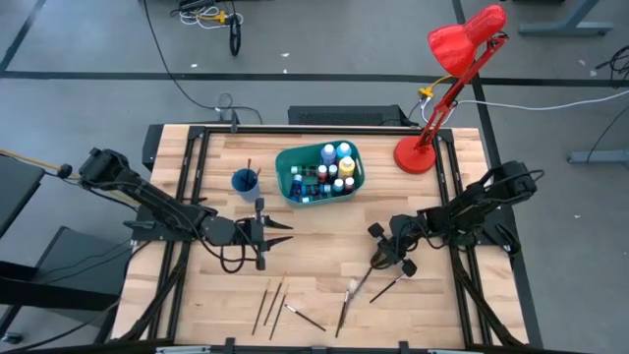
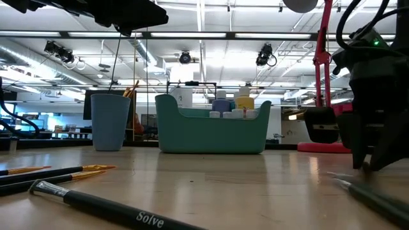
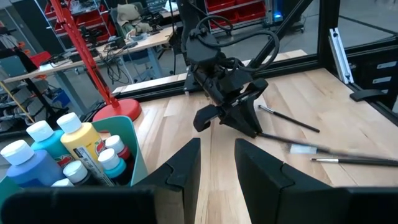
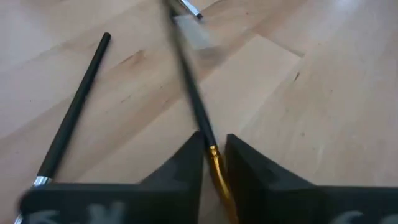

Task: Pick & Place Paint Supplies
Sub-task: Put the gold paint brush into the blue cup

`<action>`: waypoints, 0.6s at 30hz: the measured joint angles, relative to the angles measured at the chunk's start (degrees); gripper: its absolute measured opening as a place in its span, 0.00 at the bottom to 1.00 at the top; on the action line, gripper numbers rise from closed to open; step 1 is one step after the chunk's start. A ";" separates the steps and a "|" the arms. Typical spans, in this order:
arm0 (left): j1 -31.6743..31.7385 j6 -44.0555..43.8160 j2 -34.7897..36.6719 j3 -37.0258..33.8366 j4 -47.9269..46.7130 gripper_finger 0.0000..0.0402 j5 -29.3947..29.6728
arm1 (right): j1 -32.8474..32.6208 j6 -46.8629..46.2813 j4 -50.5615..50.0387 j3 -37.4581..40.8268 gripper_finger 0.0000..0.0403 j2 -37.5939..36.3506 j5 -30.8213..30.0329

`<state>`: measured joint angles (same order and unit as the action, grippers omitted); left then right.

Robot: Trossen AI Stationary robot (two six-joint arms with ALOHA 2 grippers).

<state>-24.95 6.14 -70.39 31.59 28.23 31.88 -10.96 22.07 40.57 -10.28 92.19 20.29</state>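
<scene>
Paint bottles [image 1: 332,167] upright in bin; thin dark brushes [image 1: 277,305] flat, scattered on near table.

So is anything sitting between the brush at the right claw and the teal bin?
Nothing visible. The right claw is down at a brush that lies between its fingers, and the bare table runs from there to the bin. The left claw hangs off to the side of that line.

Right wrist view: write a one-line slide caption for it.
Right gripper closing around a dark-handled brush lying on the wooden table, with a second brush lying alongside.
</scene>
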 joint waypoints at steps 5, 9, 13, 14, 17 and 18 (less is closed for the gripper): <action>-0.01 -0.79 0.00 0.00 -0.02 0.27 -0.01 | 0.00 2.19 0.34 0.09 0.03 0.08 -0.44; -0.01 -0.78 0.00 0.00 -0.02 0.27 0.00 | -0.02 3.91 1.19 0.23 0.03 0.16 -0.79; -0.01 -0.78 0.00 0.00 -0.02 0.27 -0.02 | -0.02 4.04 5.28 0.67 0.03 -0.31 -0.43; 0.00 -0.77 0.00 0.00 -0.01 0.27 -0.02 | -0.01 4.72 7.52 0.83 0.02 -0.65 -1.25; 0.34 0.11 0.00 0.00 0.73 0.27 0.09 | 0.09 9.35 18.53 0.32 0.02 -2.35 -5.37; 0.50 0.25 0.00 0.00 1.25 0.27 0.11 | 0.09 11.26 20.46 0.30 0.02 -2.85 -7.49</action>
<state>-24.45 6.39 -70.39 31.59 29.48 31.98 -10.87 33.32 61.03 -9.99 89.35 12.81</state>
